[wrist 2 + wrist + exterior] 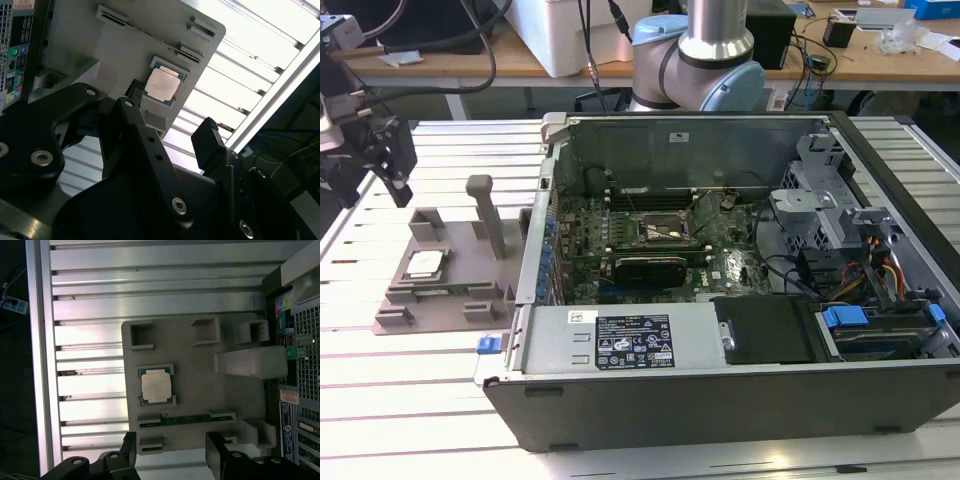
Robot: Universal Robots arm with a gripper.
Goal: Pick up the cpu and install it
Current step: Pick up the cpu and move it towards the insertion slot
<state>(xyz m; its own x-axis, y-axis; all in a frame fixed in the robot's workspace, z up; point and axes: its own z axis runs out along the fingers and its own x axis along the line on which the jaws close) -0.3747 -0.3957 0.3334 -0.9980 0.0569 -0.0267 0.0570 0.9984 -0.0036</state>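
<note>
The cpu (425,264) is a small square chip with a silver top, lying flat in a recess of the grey fixture plate (450,250) at the exterior view's left. Both wrist views look down on the cpu (156,386) (162,85). My gripper (390,160) hangs in the air above and behind the plate, apart from the chip. Its black fingers (216,450) stand open with nothing between them, and the gripper (172,450) sits off to one side of the chip. The motherboard socket (660,228) lies inside the open computer case (720,340).
A tall grey post (485,215) and several raised blocks stand on the fixture plate. A green memory stick (187,419) lies in a slot near the chip. The case wall (535,250) rises right beside the plate. The table is slatted aluminium (410,400).
</note>
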